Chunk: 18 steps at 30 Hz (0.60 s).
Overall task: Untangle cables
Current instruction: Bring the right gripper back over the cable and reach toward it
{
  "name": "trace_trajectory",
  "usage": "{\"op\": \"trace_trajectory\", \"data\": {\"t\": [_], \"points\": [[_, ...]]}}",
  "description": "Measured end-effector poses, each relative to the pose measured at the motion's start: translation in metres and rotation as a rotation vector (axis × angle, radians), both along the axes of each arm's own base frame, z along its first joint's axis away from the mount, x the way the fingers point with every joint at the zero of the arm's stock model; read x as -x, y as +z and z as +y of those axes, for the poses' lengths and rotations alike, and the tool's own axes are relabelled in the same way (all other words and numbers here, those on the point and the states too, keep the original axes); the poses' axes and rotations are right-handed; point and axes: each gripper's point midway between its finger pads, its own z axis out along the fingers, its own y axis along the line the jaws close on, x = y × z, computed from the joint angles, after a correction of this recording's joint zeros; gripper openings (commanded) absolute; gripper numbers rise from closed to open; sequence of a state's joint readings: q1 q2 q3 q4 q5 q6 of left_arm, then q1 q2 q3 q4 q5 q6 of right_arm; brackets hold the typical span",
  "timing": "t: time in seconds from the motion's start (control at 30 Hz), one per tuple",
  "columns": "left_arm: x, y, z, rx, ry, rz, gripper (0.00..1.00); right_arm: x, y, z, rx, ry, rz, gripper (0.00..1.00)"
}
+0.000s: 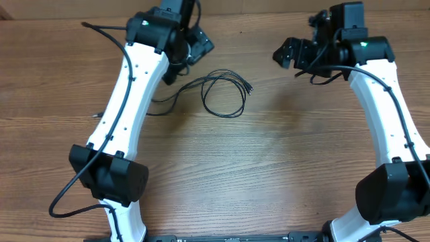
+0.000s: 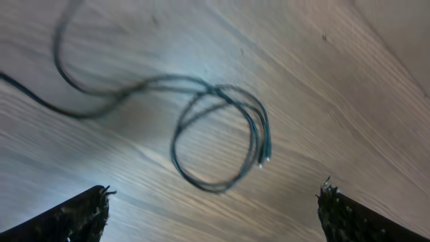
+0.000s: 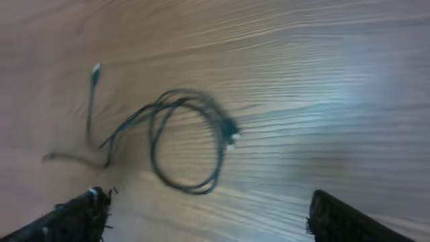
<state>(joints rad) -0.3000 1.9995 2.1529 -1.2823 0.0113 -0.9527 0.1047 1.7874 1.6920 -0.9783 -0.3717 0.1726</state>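
Currently the left jaws and right jaws both stand wide and empty beside the cables (image 1: 224, 94), looped at twelve o'clock on the surface (image 1: 269, 175), so pinching overlapped strands together may tighten the tangle.

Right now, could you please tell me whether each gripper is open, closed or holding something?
Left gripper: open, holding nothing.
Right gripper: open, holding nothing.
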Motion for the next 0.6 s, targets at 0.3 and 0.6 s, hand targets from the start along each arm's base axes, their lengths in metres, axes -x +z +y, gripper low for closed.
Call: {"op": "trace_trajectory", "data": {"t": [0.3,0.6], "points": [[0.039,0.069,0.129,-0.081,0.219,-0.079,0.99,0.039,-0.063,0.123,0.085,0.459,-0.048,0.64],[0.079,0.08,0.187,-0.074,0.374,-0.016,1.0,0.071,-0.14,0.185,0.304,0.758,-0.107,0.53]]}}
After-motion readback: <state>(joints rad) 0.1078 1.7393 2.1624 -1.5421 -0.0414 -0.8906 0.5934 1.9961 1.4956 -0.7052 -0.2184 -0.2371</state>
